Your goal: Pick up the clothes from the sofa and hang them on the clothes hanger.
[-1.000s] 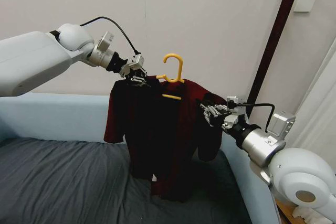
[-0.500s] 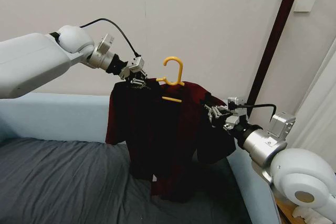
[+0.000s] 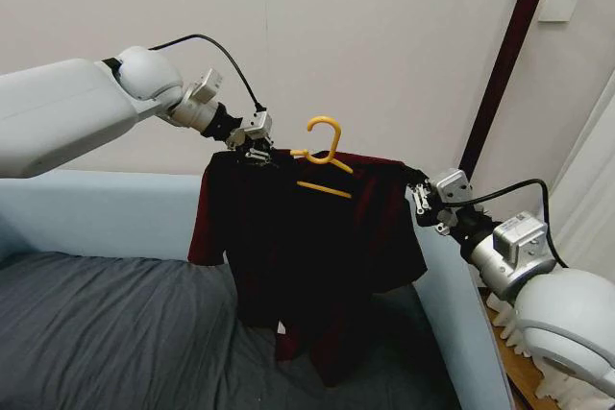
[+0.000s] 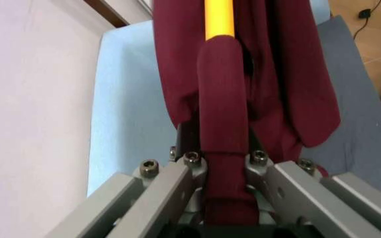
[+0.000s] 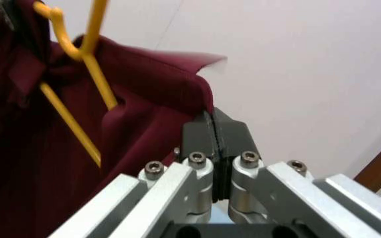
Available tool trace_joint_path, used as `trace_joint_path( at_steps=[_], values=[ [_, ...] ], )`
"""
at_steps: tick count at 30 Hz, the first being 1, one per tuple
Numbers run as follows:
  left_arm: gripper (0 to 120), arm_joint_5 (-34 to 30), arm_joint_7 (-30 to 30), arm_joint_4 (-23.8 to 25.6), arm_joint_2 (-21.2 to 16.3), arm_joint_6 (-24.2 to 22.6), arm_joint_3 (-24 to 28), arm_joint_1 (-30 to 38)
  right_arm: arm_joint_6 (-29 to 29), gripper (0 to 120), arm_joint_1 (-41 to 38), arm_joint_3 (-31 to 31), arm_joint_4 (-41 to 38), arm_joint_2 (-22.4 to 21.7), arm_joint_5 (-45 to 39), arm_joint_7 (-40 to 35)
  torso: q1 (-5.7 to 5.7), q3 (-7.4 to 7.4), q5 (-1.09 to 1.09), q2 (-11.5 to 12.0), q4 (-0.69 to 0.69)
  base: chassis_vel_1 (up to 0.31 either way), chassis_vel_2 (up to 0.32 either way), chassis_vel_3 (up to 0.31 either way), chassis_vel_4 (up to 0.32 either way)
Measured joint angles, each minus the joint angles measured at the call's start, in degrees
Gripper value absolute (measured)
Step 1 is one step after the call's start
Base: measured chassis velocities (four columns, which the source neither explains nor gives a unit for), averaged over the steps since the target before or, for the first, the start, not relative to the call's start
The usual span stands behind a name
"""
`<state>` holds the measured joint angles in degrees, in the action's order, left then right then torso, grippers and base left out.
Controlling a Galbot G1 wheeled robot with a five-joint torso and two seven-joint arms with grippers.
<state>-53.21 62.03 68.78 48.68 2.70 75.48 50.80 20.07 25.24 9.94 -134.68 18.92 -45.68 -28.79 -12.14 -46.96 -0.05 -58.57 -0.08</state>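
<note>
Head view: the shirt hangs in the air above the sofa, draped on the hanger and spread between the two arms. The left gripper is clamped on one shoulder, the right gripper on the other.

Left wrist view: fingers closed on a rolled fold of shirt — the hanger pokes out just beyond.

Right wrist view: pads pressed together, pinching the shirt at its edge — hanger near.

Middle blocked by spread dark red fabric shirt, pale wall behind, dark wooden post at right, open air above grey sofa cushion at left.
</note>
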Motion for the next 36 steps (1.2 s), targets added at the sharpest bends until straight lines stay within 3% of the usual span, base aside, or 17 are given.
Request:
trace_joint_path(
  at_steps=[2,7,16,21,30,36],
  values=[
    [2,-0.16,-1.95,-0.43,2.24,-1.04,-0.18,-1.02,0.36,0,0.03,-0.29,-1.84,-2.24,2.33,0.70,0.00,0.00,-0.01,0.00,0.01,0.000,0.000,0.000,0.000],
    [2,-2.29,-3.76,-1.13,5.04,-1.95,-1.20,-1.88,0.52,0,0.52,-0.02,-3.00,-3.15,3.76,1.37,0.00,0.00,0.03,0.00,-0.02,0.000,0.000,0.000,0.000],
    [2,-5.96,-4.75,-0.71,5.53,-3.29,-1.65,-2.28,-1.06,0,1.80,1.18,-3.15,-2.83,5.74,3.28,0.00,0.00,-0.01,0.00,0.03,0.000,0.000,0.000,0.000],
    [2,-6.80,-4.83,-0.62,5.82,-3.49,-1.39,-1.99,-1.74,0,3.50,2.29,-2.45,-2.13,9.77,4.59,0.00,0.00,0.00,0.00,-0.01,0.000,0.000,0.000,0.000],
    [2,-7.02,-5.33,-0.78,6.89,-3.60,-1.12,-1.83,-2.87,0,3.13,2.98,-1.21,-0.40,9.44,5.27,0.00,0.00,0.01,0.00,0.00,0.000,0.000,0.000,0.000],
    [2,-6.29,-5.75,-1.85,7.41,-3.28,-1.47,-2.80,-8.77,17,4.19,3.13,-3.58,-0.84,3.89,11.55,0.00,0.00,0.00,0.00,0.00,0.000,0.000,0.000,0.000]
  ],
)
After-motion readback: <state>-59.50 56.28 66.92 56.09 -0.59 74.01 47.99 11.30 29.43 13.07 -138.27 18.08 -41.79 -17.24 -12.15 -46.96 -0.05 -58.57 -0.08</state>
